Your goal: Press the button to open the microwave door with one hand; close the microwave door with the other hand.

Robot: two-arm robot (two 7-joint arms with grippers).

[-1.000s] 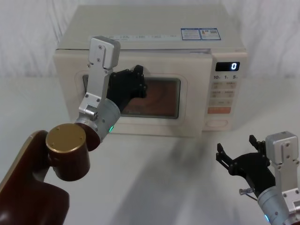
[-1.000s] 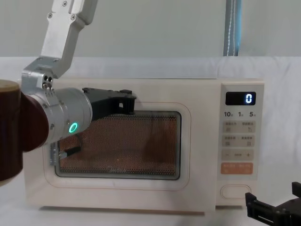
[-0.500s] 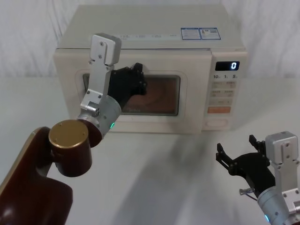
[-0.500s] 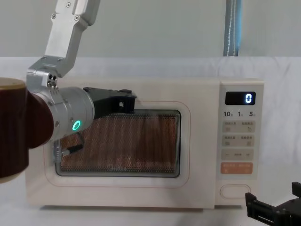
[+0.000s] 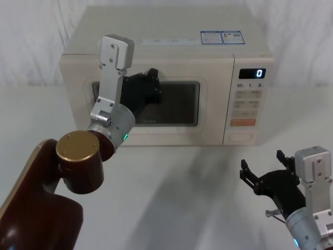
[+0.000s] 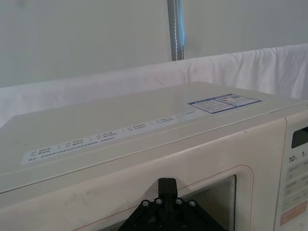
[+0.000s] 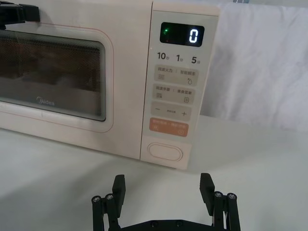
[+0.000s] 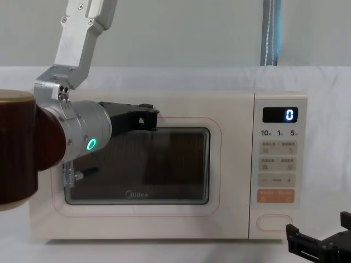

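The cream microwave door (image 5: 213, 104) lies flush with the oven front, and its window (image 8: 164, 164) is dark. My left gripper (image 5: 151, 86) presses against the door at the middle of the window's top edge, also visible in the chest view (image 8: 147, 118). In the left wrist view its fingers (image 6: 167, 190) stand together, shut on nothing. The wide cream button (image 5: 241, 136) sits at the bottom of the control panel, under the orange key. My right gripper (image 7: 162, 185) hovers low over the table, a short way in front of the button (image 7: 166, 150) and apart from it, fingers spread open.
The microwave stands on a white cloth-covered table (image 5: 182, 198) with open room in front of it. Its display (image 5: 252, 73) reads 0. A white backdrop and a blue pole (image 8: 271, 33) stand behind. My left arm's brown link (image 5: 78, 166) fills the near left.
The door has swung from slightly ajar to flush, pushed by my left gripper. The lit window has gone dark. The right arm has not moved.
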